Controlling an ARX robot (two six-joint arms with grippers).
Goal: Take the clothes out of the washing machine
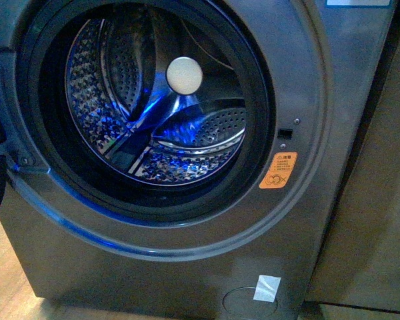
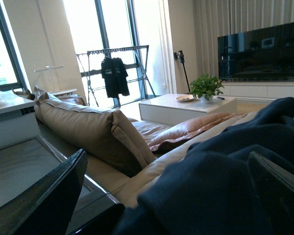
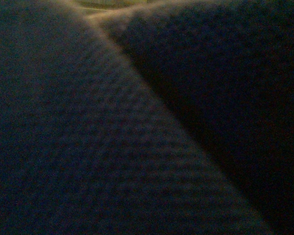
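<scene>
Clothes lie across the left gripper, drum bare

Clothes (image 2: 220,186): dark navy knit, bunched between the jaws of the left gripper (image 2: 166,196). Jaws stand wide. One dark finger (image 2: 44,196) is clear of the cloth on one side, and the other finger is at the cloth's far edge. The fabric heaps up past the fingertips and hides much of the gap.

Beyond the jaws is a tan leather sofa (image 2: 88,127), and farther off a white coffee table (image 2: 186,105) with a potted plant (image 2: 206,88).

Right wrist view: filled by the same dark weave (image 3: 88,147), pressed close to the lens in a fold. No fingers show, so I cannot tell how the right jaws stand.

Front view: washing machine (image 1: 307,220) with its porthole open. The steel drum (image 1: 113,73) is lit blue and no cloth is visible in it. An orange sticker (image 1: 279,171) sits beside the gasket. Neither arm shows here.
</scene>
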